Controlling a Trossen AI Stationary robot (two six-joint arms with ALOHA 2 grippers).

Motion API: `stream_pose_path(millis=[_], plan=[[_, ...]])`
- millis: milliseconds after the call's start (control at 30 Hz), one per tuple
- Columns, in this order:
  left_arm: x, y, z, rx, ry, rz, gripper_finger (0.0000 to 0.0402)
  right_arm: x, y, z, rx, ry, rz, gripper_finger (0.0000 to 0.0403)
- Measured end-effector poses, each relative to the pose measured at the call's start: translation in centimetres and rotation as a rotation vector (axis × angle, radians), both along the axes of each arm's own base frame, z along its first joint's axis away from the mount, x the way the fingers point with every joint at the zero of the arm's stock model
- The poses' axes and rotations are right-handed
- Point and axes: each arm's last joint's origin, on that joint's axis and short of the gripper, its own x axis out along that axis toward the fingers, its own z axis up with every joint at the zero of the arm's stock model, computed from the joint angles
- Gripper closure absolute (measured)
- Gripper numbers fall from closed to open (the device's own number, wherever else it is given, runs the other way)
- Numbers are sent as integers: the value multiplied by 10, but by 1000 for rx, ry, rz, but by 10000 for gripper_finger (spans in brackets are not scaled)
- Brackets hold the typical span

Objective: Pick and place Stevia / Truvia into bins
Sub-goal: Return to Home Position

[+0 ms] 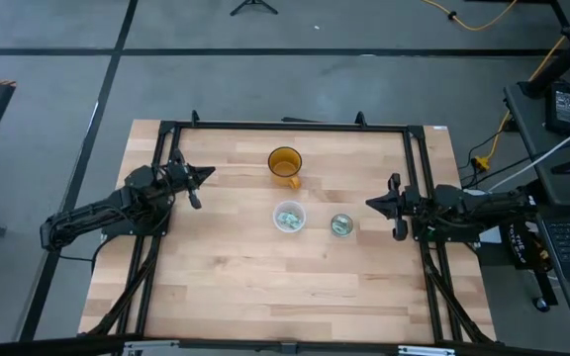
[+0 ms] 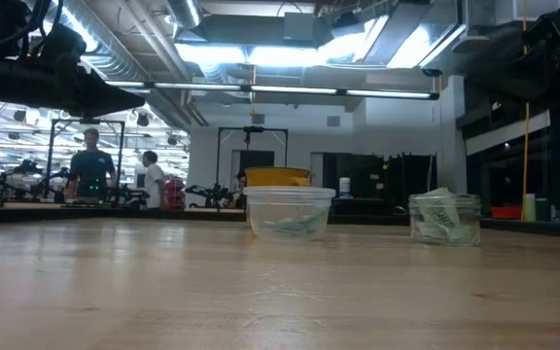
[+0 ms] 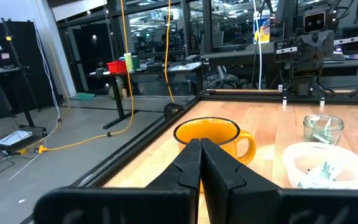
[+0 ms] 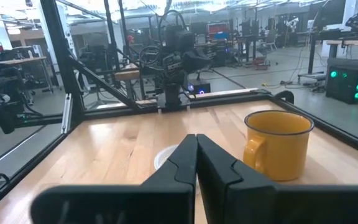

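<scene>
High view: both dark arms are seen drawn to the sides of the wooden tabletop point(image 1: 245, 287). The left claw point(image 1: 204, 176) is placed near the left rail and the right claw point(image 1: 372, 203) near the right rail, each with its fingers pressed together and nothing held. The pale green-and-white sweetener packets point(image 2: 290, 226) are seen inside the clear round plastic cup point(image 1: 289, 217) and the smaller round glass jar point(image 1: 341, 225); none is seen loose on the wood. For a clean return home, the claws are best carried closed and raised. A wide berth should be given to both bins and to the amber-orange handled mug point(image 1: 285, 164).
</scene>
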Motion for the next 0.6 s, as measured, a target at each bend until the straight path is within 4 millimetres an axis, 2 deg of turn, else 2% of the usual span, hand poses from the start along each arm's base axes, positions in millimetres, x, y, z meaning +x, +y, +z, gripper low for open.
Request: stream_pose_path(millis=[600], plan=[[0, 0, 0, 0, 0, 0, 396, 0, -2, 0, 1, 2, -20, 388]])
